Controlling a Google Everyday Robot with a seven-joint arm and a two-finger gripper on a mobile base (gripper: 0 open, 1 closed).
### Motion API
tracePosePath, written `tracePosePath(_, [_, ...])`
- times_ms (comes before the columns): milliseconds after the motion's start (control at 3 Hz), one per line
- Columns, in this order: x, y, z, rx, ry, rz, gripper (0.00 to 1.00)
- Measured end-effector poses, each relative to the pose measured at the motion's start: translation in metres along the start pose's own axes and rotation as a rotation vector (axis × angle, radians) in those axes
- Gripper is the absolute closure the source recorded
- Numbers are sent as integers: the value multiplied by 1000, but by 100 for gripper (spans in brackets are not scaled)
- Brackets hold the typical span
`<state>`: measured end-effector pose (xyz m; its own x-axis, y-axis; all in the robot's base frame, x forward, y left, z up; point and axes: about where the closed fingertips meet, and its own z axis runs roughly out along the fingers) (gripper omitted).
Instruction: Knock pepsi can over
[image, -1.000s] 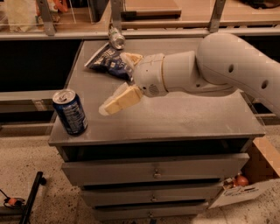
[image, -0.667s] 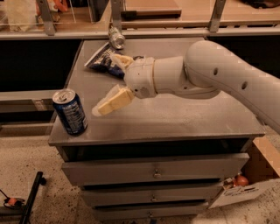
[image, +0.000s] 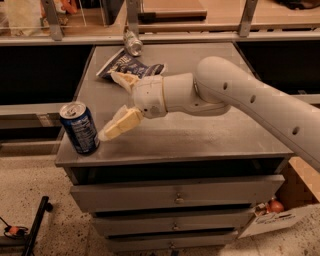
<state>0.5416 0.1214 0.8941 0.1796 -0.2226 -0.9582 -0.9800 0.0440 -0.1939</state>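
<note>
While the dark blue cylindrical pepsi can (image: 80, 127) with its silver top stands upright at the front-left corner of the grey metal desk (image: 210, 135), this looks like the approach step, and nothing is tipped yet! The cream-coloured two-finger end effector (image: 108, 105), carried on a thick white arm (image: 235, 97), hovers low over the left half of the desk with its fingers spread wide and nothing between them. One finger points back toward the flat dark blue chip bag (image: 131, 67). The other slants down toward the front-left corner, its tip just beside the can's lower right side. Whether it already touches the can, I cannot tell. So the can sits just beyond that lower finger, on the side of the desk's left edge and close to the drawer-front edge. By my reading, the next move calls for a firm sideways sweep toward the left edge, striking the can above its middle so it topples rather than slides. Careful, though: the can is so close to both edges that a hard shove could send it off the desk altogether. The small silvery-grey can (image: 133, 42) waits at the back edge, well apart from all this.
</note>
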Motion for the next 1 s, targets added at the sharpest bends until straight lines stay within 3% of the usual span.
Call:
tracePosePath(667, [9, 14, 21, -113, 56, 24, 0])
tracePosePath(1000, [13, 23, 27, -146, 51, 65, 0])
